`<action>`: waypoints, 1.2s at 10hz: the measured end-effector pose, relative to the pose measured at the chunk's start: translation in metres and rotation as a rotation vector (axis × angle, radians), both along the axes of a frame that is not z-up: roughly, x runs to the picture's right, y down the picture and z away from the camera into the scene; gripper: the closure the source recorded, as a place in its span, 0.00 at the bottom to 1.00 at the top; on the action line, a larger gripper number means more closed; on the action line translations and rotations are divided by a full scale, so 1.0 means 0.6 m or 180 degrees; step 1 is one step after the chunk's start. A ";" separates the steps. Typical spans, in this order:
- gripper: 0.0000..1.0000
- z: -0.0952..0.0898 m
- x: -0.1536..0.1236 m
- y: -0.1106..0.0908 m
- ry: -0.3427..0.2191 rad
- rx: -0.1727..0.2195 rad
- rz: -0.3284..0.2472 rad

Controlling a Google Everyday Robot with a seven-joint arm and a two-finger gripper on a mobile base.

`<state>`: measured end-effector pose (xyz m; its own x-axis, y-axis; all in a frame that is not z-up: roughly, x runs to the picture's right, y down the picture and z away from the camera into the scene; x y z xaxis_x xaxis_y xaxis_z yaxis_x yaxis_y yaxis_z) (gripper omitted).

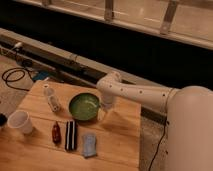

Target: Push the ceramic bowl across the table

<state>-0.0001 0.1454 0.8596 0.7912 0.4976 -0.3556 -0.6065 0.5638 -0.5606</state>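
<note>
The green ceramic bowl [83, 106] sits on the light-wood table [120, 137], a little behind its middle. My white arm reaches in from the right and bends down. My gripper [103, 113] is low over the table, right against the bowl's right rim. I cannot tell whether it touches the rim.
A white cup [21, 121] stands at the left. A small white bottle [51, 98] stands left of the bowl. A red object [56, 132], a black object [71, 135] and a grey-blue object [89, 144] lie in front of the bowl. Cables [12, 76] lie on the floor at left.
</note>
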 end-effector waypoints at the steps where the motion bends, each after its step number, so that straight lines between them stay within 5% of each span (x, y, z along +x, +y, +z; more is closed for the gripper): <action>1: 0.30 0.001 -0.005 0.000 -0.0023 -0.0005 -0.0009; 7: 0.30 0.019 -0.076 -0.021 -0.0329 -0.0012 -0.0203; 12: 0.30 0.012 -0.143 -0.055 -0.0619 0.0109 -0.0363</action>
